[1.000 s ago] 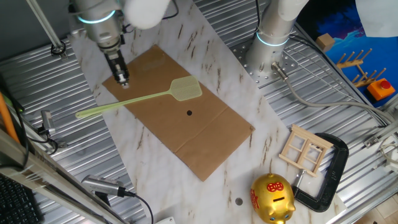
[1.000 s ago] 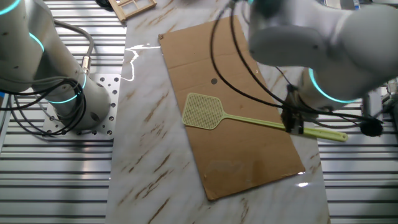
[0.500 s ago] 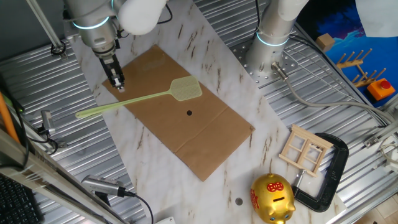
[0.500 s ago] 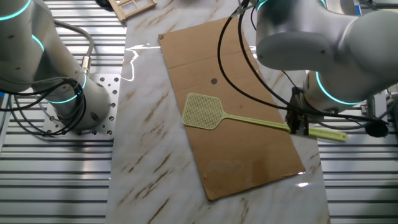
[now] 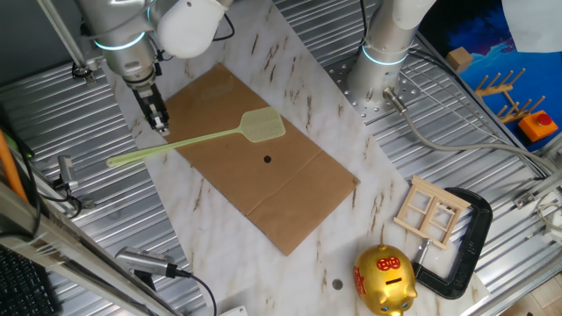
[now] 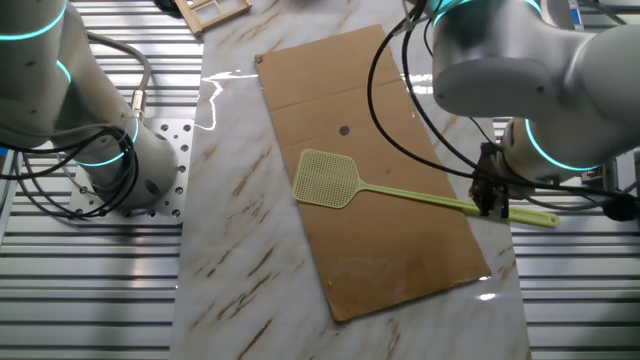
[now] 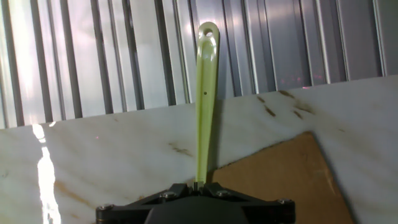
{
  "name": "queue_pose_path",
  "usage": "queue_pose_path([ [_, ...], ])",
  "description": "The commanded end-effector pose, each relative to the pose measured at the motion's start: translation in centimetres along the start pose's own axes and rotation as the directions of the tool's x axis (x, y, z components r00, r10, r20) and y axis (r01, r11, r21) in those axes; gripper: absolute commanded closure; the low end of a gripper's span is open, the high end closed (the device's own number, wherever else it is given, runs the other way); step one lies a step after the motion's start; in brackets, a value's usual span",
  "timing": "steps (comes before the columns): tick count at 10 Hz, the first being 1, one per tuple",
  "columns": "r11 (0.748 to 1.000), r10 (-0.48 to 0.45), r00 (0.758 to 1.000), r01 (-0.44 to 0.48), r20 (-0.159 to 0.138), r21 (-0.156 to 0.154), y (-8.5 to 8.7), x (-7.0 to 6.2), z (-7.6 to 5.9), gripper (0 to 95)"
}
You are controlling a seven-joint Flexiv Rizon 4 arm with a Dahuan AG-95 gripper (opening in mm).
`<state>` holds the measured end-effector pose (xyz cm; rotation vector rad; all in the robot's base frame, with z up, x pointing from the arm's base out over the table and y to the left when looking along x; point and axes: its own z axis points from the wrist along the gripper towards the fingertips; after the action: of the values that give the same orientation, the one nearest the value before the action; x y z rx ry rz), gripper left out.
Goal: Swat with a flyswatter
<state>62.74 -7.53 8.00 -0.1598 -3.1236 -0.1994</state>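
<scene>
The pale yellow-green flyswatter [image 5: 262,126] lies flat on a brown cardboard sheet [image 5: 263,189]. Its handle runs left off the sheet onto the marble. In the other fixed view its mesh head [image 6: 325,178] lies at the sheet's left edge and the handle runs right. My gripper [image 5: 161,128] points down just over the handle, near the sheet's left corner, and shows over the handle in the other fixed view [image 6: 495,208]. In the hand view the handle [image 7: 205,93] runs straight ahead from between the fingertips [image 7: 196,185]. The jaws stand together and the swatter rests on the table. A small black dot [image 5: 267,159] marks the cardboard.
A second robot arm's base [image 5: 386,53] stands at the back. A gold piggy bank [image 5: 384,279], a black clamp [image 5: 465,241] and a small wooden frame [image 5: 430,211] sit at the front right. Ribbed metal [image 7: 124,56] borders the marble top.
My gripper has moved along the handle toward its free end, away from the mesh head. The flyswatter has not moved.
</scene>
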Motion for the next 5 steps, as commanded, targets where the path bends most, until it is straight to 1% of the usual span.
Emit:
queue_pose_path([
  [1,1.0,-0.014,1.0,0.014,-0.001,-0.001,0.01,0.01,-0.01,95.0],
  [3,1.0,-0.03,1.0,0.03,-0.009,0.009,0.0,0.03,-0.06,95.0],
  [4,1.0,-0.027,0.999,0.028,-0.016,0.008,0.01,0.12,-0.37,95.0],
  [5,1.0,-0.02,1.0,0.02,-0.019,0.007,0.01,0.12,-0.37,95.0],
])
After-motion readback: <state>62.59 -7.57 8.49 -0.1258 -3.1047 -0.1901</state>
